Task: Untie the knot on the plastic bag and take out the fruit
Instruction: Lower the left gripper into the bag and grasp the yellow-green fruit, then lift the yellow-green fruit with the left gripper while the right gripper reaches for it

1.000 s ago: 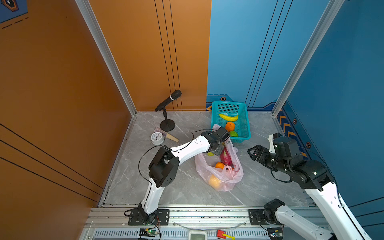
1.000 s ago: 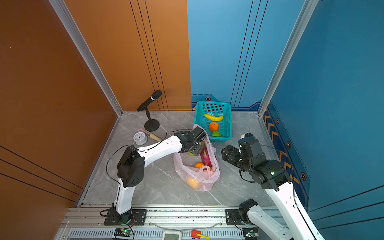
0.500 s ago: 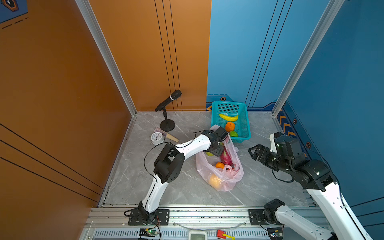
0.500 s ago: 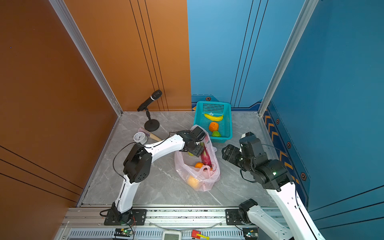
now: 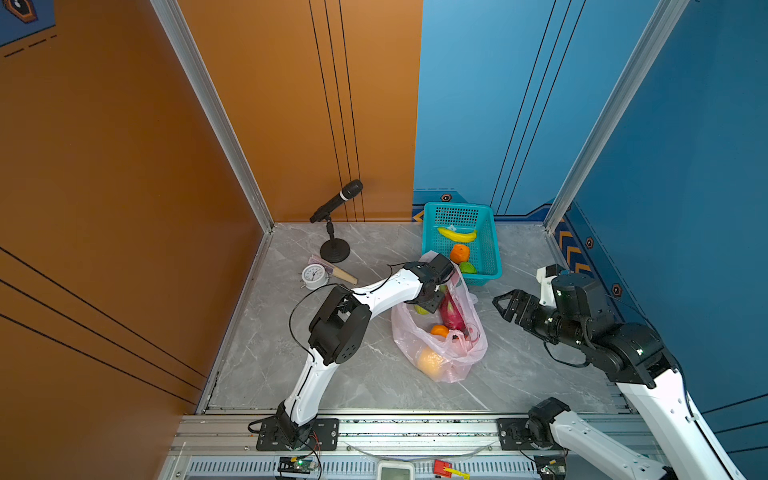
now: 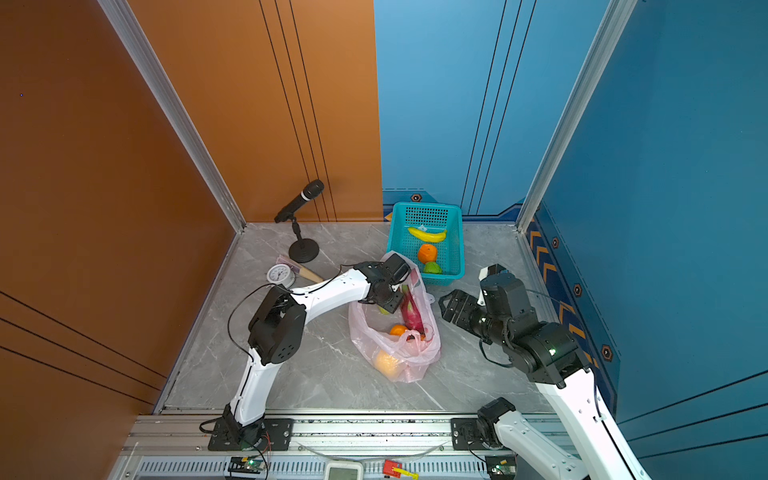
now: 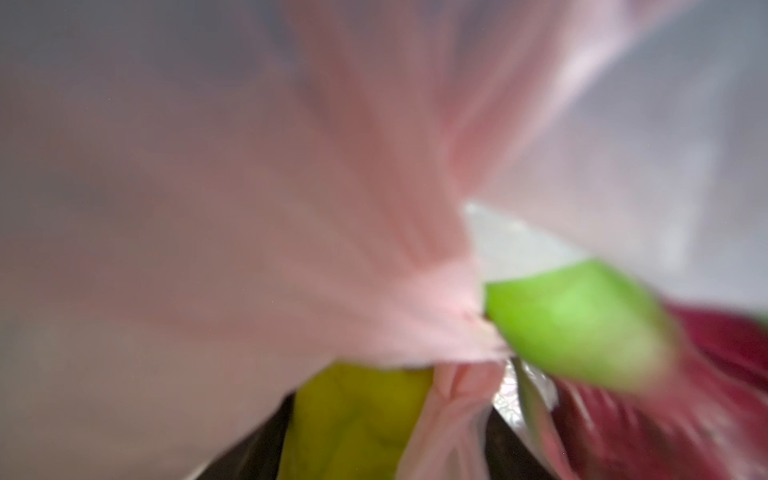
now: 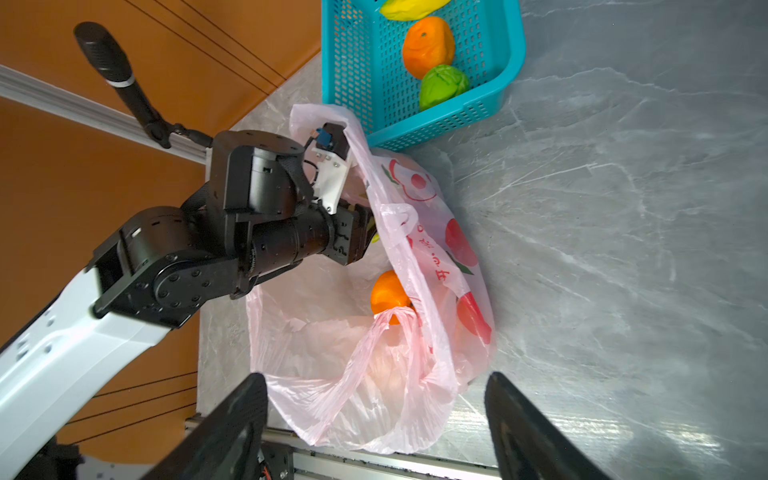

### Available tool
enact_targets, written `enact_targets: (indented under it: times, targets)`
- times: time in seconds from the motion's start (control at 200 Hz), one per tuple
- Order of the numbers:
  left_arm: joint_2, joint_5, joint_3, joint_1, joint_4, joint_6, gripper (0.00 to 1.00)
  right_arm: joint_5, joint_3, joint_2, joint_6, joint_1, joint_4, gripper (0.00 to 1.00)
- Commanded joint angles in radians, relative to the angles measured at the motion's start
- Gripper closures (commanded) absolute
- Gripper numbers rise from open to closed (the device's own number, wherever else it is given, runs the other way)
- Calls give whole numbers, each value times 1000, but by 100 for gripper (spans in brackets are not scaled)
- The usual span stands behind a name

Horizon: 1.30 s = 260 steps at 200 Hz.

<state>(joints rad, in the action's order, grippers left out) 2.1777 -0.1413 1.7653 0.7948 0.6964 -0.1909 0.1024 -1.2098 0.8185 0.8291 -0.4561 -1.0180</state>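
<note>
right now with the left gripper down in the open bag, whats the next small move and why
Probably close the left gripper on the yellow-green fruit. It sits inside the open mouth of the plastic bag with that fruit close in front in the blurred wrist view; whether the jaws already grip is unclear. The right gripper hangs open beside the bag.

The left arm (image 5: 386, 291) stretches forward from a raised elbow, wrist pitched down; the left gripper (image 5: 432, 300) has its fingertips hidden. The right arm (image 5: 623, 345) is held high, and the right gripper (image 5: 505, 305) has its fingers (image 8: 232, 424) spread wide.
</note>
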Motion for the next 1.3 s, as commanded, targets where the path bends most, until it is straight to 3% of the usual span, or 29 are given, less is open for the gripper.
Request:
enact_targets:
  times: [0.0, 0.285, 0.566, 1.086, 1.297]
  targets:
    - [-83, 45, -35, 1, -6, 2, 49, 83, 42, -22, 43, -14, 101, 16]
    - [-239, 96, -178, 16, -56, -16, 51, 174, 72, 12, 51, -46, 182, 16]
    - [-406, 194, -321, 35, -134, -23, 53, 158, 66, 41, 57, -70, 210, 16]
    - [-711, 368, -531, 55, -546, 25, 54, 218, 15, 87, 138, -73, 309, 12]
    - [-777, 429, -540, 61, -676, 61, 56, 229, 28, 64, 192, -73, 388, 9]
